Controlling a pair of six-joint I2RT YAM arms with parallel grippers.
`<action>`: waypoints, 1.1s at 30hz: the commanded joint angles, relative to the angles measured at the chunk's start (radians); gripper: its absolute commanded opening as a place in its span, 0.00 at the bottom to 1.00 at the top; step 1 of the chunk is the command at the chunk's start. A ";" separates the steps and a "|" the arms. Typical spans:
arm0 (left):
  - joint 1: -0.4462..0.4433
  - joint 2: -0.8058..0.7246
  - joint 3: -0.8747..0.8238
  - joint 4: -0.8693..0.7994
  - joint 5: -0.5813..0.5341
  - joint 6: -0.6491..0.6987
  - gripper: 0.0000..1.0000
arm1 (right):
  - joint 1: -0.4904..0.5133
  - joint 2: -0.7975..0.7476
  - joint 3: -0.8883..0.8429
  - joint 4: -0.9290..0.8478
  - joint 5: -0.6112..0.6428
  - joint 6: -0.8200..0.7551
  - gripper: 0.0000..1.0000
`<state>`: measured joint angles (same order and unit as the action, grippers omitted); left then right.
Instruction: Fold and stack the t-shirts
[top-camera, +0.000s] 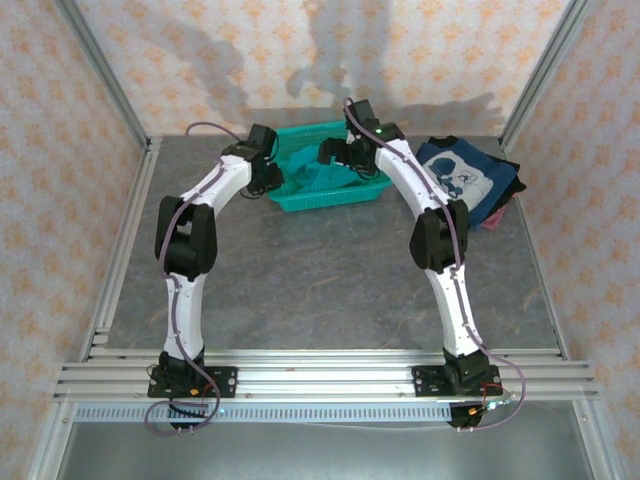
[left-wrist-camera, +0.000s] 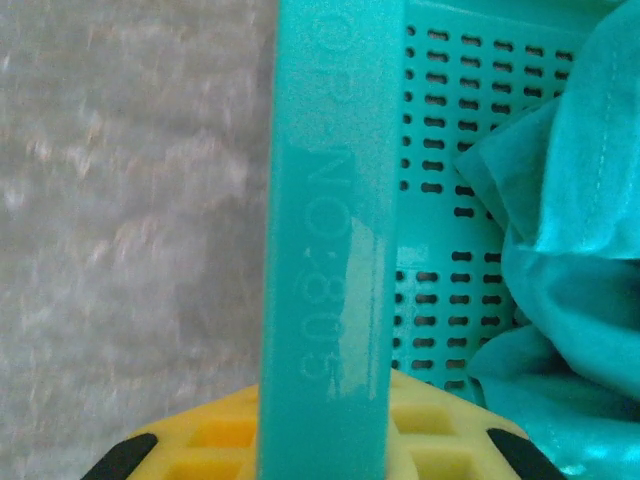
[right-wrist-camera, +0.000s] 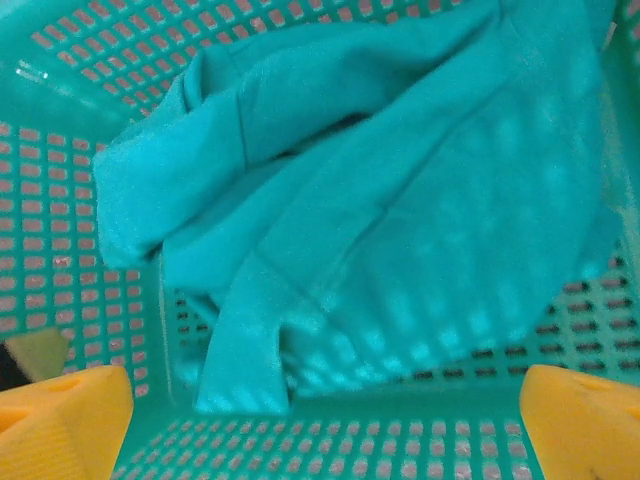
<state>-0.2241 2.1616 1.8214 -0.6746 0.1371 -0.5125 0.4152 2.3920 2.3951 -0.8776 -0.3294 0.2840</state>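
Several t-shirts are lying apart: teal shirt (right-wrist-camera: 400, 200) in one basket (left-wrist-camera: 325, 200), navy shirt (top-camera: 465, 180) on top of black and pink ones far right. Left gripper (top-camera: 277, 178) is pinching the basket's left rim; right gripper (right-wrist-camera: 325, 425) is gaping wide above the teal shirt.

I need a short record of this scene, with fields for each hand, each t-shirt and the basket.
left hand: closed on the left rim of the basket
right hand: open above the teal t-shirt, holding nothing
teal t-shirt: crumpled inside the basket
navy t-shirt: print up, on top of the stack right of the basket
black and pink t-shirts: under the navy t-shirt
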 joint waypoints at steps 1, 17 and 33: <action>-0.047 -0.104 -0.124 -0.032 -0.048 -0.066 0.07 | 0.015 0.042 0.034 -0.038 0.020 -0.001 1.00; -0.103 -0.454 -0.629 0.075 -0.075 -0.340 0.00 | 0.126 0.105 -0.111 0.022 0.106 0.152 0.18; 0.377 -0.609 -0.679 0.041 -0.154 -0.516 0.00 | 0.062 -0.335 0.169 0.449 -0.387 0.450 0.00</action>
<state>0.0933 1.5784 1.1358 -0.5930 0.0582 -0.9276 0.4927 2.1704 2.5206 -0.5446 -0.6109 0.6418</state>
